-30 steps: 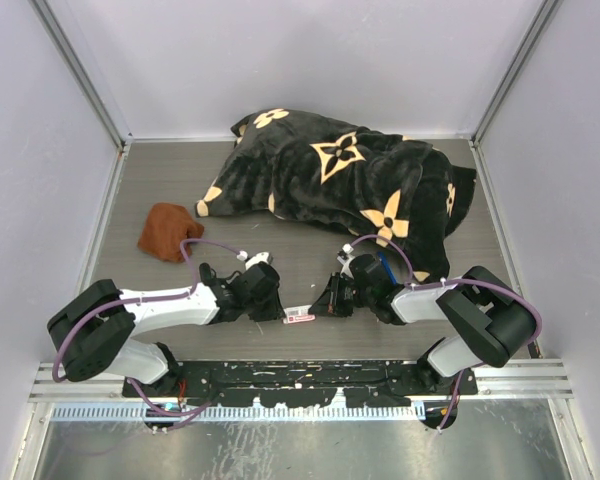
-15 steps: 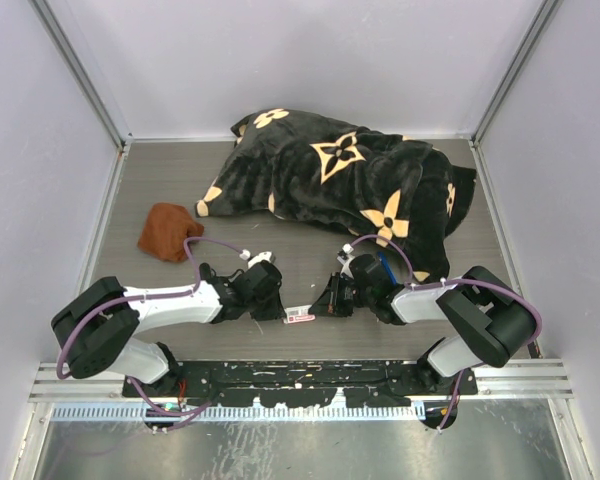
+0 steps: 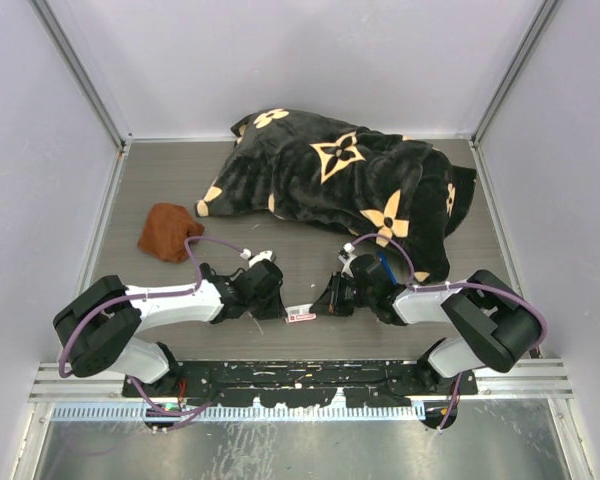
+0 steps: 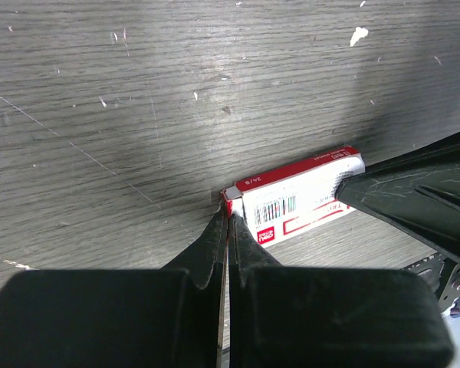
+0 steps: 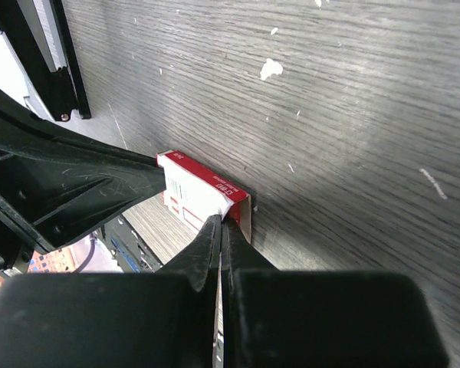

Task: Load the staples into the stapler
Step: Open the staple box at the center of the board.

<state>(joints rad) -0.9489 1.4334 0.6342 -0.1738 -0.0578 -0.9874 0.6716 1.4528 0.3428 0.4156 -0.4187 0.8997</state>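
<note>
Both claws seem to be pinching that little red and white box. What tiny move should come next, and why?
Probably draw the right gripper slowly away from the left gripper. Both are shut on opposite ends of the staples box, whose end flap by the right gripper looks open, so a gentle pull apart might slide the inside out.

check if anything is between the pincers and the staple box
Nothing visible does. The left pincer, shut, has its tips right at one end of the staple box; the right pincer, also shut, has its tips at the opposite end.
</note>
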